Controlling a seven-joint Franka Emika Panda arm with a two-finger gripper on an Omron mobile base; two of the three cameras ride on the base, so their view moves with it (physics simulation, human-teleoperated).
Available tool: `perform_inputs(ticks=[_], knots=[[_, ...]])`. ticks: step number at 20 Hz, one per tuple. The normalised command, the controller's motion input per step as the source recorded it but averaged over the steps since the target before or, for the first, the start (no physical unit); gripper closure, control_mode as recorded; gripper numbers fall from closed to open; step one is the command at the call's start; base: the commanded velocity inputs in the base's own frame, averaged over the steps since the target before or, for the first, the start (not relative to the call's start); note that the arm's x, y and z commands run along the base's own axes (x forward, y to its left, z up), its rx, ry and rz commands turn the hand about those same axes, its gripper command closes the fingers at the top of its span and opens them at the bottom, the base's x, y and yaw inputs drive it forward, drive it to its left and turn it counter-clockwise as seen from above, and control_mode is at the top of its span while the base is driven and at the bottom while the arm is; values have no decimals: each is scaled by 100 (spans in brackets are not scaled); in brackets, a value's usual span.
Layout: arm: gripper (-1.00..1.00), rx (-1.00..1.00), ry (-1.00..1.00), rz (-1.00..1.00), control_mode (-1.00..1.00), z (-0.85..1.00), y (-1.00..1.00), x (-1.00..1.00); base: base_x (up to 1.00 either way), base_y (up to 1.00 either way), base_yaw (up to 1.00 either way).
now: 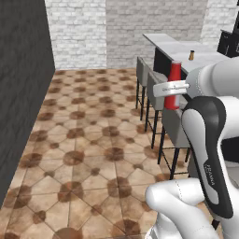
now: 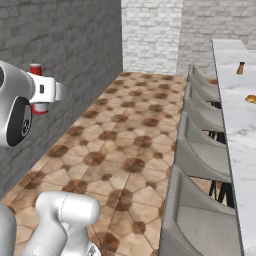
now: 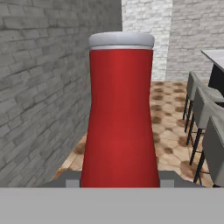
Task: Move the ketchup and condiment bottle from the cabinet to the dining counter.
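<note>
So the long marble table with grey stools runs along the right, a small brown bottle standing on it. The tool is clenched around the red ketchup, holding it upright in the air, above the tiled floor.

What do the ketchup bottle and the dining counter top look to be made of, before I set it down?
The ketchup, held upright in the gripper, looks like smooth plastic: even matte red body with a soft sheen and a pale cap. The dining counter looks like polished stone, probably marble: white with faint grey veining. Being rendered, both are guesses.
</note>
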Motion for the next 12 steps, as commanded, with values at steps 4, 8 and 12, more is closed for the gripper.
perform_inputs(ticks=[4,8,12], knots=[[100,0,0,0,100,0,0,0,69,26,-29],[100,0,0,0,100,0,0,0,67,26,-31],[100,0,0,0,100,0,0,0,64,27,-38]])
